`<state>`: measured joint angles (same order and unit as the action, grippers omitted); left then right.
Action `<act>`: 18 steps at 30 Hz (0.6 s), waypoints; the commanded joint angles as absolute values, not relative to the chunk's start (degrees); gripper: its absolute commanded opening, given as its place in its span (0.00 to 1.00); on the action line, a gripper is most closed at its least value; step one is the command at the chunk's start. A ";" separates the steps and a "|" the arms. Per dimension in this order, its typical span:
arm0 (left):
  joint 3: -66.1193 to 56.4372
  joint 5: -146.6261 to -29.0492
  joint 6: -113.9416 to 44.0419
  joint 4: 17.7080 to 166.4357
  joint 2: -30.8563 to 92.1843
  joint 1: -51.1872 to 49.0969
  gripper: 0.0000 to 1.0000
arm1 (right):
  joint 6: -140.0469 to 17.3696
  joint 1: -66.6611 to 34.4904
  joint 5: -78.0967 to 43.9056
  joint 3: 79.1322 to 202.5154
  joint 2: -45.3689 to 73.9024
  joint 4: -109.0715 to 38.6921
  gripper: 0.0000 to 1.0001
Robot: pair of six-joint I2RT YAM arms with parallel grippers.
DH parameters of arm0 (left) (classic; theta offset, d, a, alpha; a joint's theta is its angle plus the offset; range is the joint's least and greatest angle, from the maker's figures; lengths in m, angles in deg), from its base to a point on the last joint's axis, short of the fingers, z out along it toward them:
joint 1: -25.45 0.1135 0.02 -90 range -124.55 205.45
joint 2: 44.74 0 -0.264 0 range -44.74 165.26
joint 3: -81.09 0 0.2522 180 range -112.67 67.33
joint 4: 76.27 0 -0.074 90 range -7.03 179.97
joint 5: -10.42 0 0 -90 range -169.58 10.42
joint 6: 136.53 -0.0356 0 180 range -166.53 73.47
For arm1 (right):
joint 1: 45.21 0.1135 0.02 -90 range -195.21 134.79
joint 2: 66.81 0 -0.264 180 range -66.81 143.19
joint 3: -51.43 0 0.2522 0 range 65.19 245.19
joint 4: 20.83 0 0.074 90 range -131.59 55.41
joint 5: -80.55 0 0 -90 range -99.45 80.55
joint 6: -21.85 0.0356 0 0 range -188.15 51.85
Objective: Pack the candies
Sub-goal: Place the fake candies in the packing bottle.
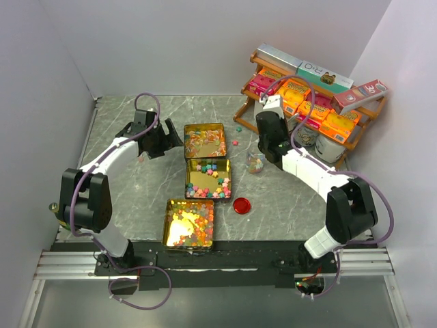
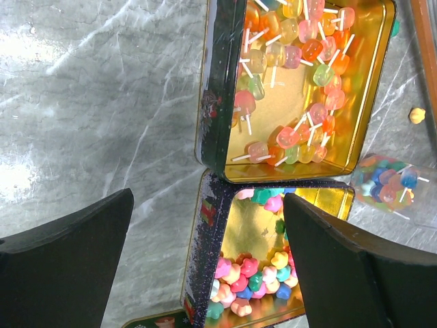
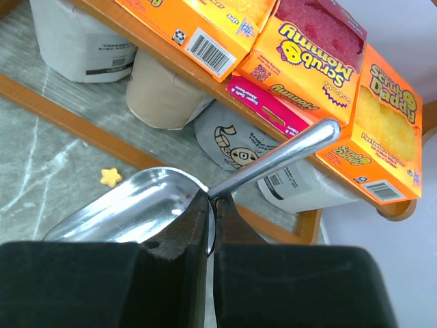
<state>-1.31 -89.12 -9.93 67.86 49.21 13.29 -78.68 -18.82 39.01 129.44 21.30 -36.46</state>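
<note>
Far left, our left gripper [image 2: 208, 205] hangs with its fingers spread wide and nothing between them, just left of the far tin [image 2: 212, 89]. The candies [image 2: 293, 41] lie mostly in three gold tins that run near to far down the middle of the table. There are stick candies in the far tin, stars in the middle tin [image 2: 201, 225] and a mixed heap in the near tin [image 1: 171, 219]. Only the stick ones have a long axis, and their sticks point every way.

Right of the tins stand a red lid [image 1: 242, 205] and a small clear jar [image 1: 256, 162] holding a few candies.

Further right, our right gripper [image 3: 210, 205] is pressed onto a metal scoop [image 3: 130, 205] where the handle meets the bowl. The bowl is empty and sits beside a stray yellow star [image 3: 108, 177], and the handle slants up towards the shelf [image 3: 61, 102].

We judge that we are between scoops. The next move calls for lowering the scoop beside the jar, then opening the gripper to let go of it.
</note>
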 commanded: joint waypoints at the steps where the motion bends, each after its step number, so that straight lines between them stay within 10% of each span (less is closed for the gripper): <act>1: -1.05 -88.45 -10.85 68.26 47.02 13.41 0.96 | -78.72 -18.41 41.09 129.61 18.71 -33.71 0.00; 18: 0.35 -84.85 -12.60 67.73 37.80 13.41 0.96 | -39.87 -18.58 15.35 123.39 -4.14 -77.22 0.00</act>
